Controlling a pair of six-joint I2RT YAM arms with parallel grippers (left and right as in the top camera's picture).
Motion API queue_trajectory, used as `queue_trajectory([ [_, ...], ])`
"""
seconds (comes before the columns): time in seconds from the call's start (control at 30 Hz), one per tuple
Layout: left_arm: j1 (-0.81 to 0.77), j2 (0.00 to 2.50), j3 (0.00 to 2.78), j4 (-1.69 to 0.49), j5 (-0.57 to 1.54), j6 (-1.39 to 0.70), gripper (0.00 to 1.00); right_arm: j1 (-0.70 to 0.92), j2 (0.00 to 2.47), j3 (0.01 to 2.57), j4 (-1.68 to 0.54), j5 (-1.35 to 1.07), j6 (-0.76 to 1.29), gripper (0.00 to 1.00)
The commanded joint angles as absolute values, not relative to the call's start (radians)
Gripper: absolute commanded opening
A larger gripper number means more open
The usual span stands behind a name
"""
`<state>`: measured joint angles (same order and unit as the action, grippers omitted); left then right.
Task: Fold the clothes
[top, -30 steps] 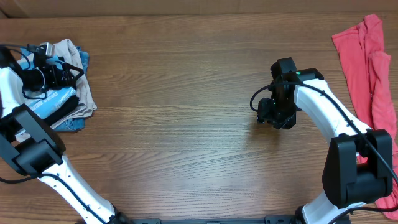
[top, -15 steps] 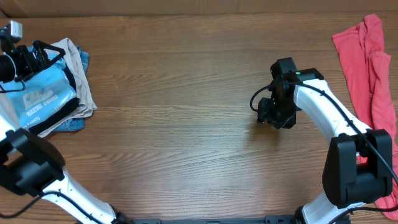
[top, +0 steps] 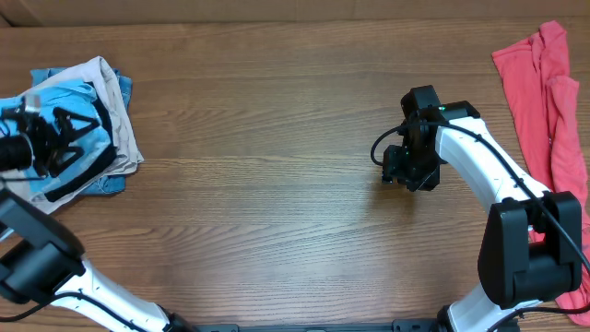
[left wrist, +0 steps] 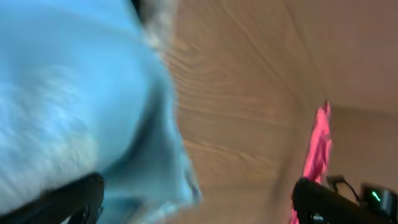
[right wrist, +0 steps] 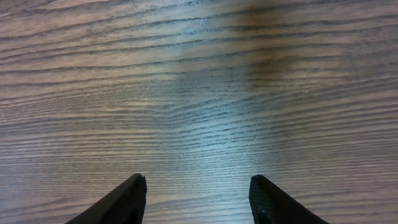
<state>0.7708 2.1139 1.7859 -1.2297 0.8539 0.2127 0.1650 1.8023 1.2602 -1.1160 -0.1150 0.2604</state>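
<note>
A pile of folded clothes (top: pixel 118 103) lies at the table's far left, with a light blue garment (top: pixel 66 100) on top of beige and dark pieces. My left gripper (top: pixel 53 146) hovers over the pile's front-left part. In the left wrist view its fingers (left wrist: pixel 196 202) are wide apart, with blurred blue cloth (left wrist: pixel 74 93) under them. A red garment (top: pixel 544 101) lies crumpled at the far right edge and shows in the left wrist view (left wrist: pixel 316 143). My right gripper (top: pixel 406 175) is open and empty over bare wood (right wrist: pixel 198 202), right of centre.
The wooden table (top: pixel 277 184) stretches between the pile and the red garment. More red cloth (top: pixel 576 300) hangs at the front right corner beside the right arm's base.
My left arm swung to the back-left corner, then came forward over the pile's front-left. The blue garment shifted on top of the pile. The right arm has not moved.
</note>
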Motion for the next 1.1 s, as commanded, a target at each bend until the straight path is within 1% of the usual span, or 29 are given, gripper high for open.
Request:
queue_trajectory([
  [0.0, 0.797, 2.126, 1.650, -1.084, 0.834, 0.212, 1.00, 0.162, 1.802, 1.258, -1.113, -0.105, 0.255, 0.57],
  [0.1, 0.800, 2.126, 1.550, -0.925, 0.836, 0.201, 1.00, 0.161, 1.802, 1.258, -1.113, -0.105, 0.255, 0.57],
  [0.17, 0.796, 2.126, 1.512, -0.855, 0.849, 0.202, 1.00, 0.162, 1.802, 1.258, -1.114, -0.105, 0.255, 0.57],
  [0.3, 0.772, 2.126, 1.492, -0.807, 0.880, 0.239, 1.00, 0.162, 1.802, 1.258, -1.113, -0.105, 0.255, 0.57],
  [0.47, 0.725, 2.126, 1.492, -0.823, 0.957, 0.256, 1.00, 0.162, 1.802, 1.258, -1.113, -0.105, 0.255, 0.57],
  [0.63, 0.679, 2.126, 1.493, -0.874, 0.973, 0.289, 1.00, 0.162, 1.802, 1.258, -1.114, -0.105, 0.255, 0.57],
  [0.83, 0.693, 2.126, 1.514, -0.945, 1.135, 0.341, 1.00, 0.162, 1.802, 1.258, -1.113, -0.105, 0.255, 0.57],
  [0.97, 0.696, 2.126, 1.514, -1.021, 1.093, 0.340, 1.00, 0.162, 1.802, 1.258, -1.113, -0.105, 0.255, 0.57],
  [1.07, 0.693, 2.126, 1.514, -1.087, 0.982, 0.335, 1.00, 0.162, 1.802, 1.258, -1.108, -0.105, 0.255, 0.57],
])
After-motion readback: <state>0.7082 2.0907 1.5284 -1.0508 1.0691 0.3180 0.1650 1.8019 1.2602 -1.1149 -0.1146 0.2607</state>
